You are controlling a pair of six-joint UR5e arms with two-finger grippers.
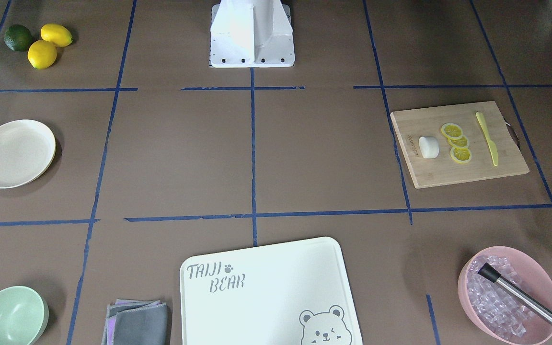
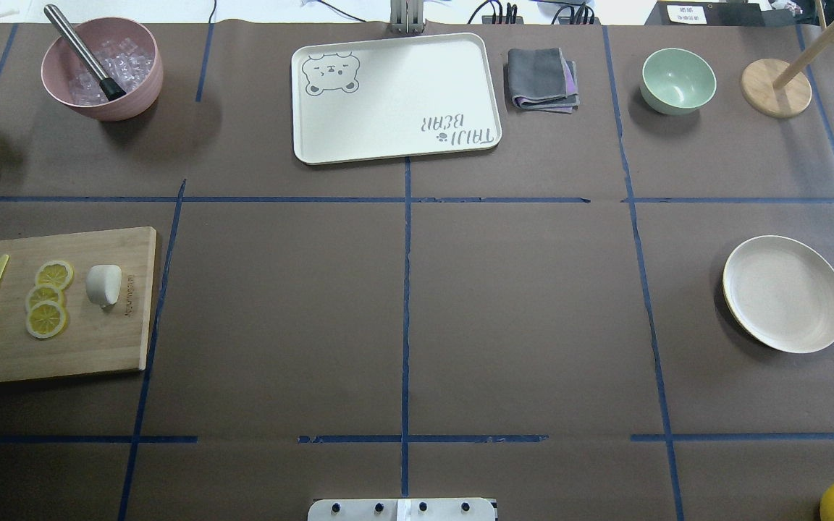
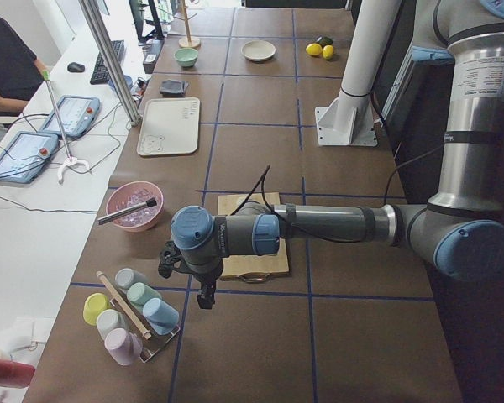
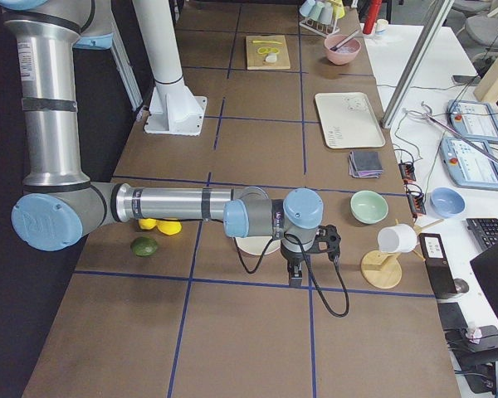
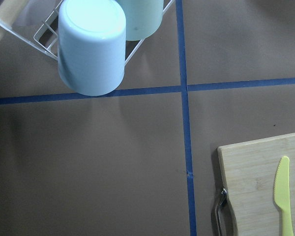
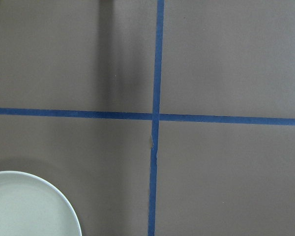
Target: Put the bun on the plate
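Since the bun (image 2: 104, 284) sits untouched on the wooden cutting board (image 2: 98, 340), just beside the lemon slices (image 2: 48, 298), I'd say we're at the very start: reach step, nothing grabbed. The plate (image 2: 784, 293) is bare and way over on the robot's right, well apart from the bun. Left gripper (image 3: 205, 294) hangs off the board's outer end, right gripper (image 4: 295, 276) near the plate. Only the side views catch them, so I can't tell if either claw is open or closed. Next move, I reckon: right arm moves to the plate and grips it.
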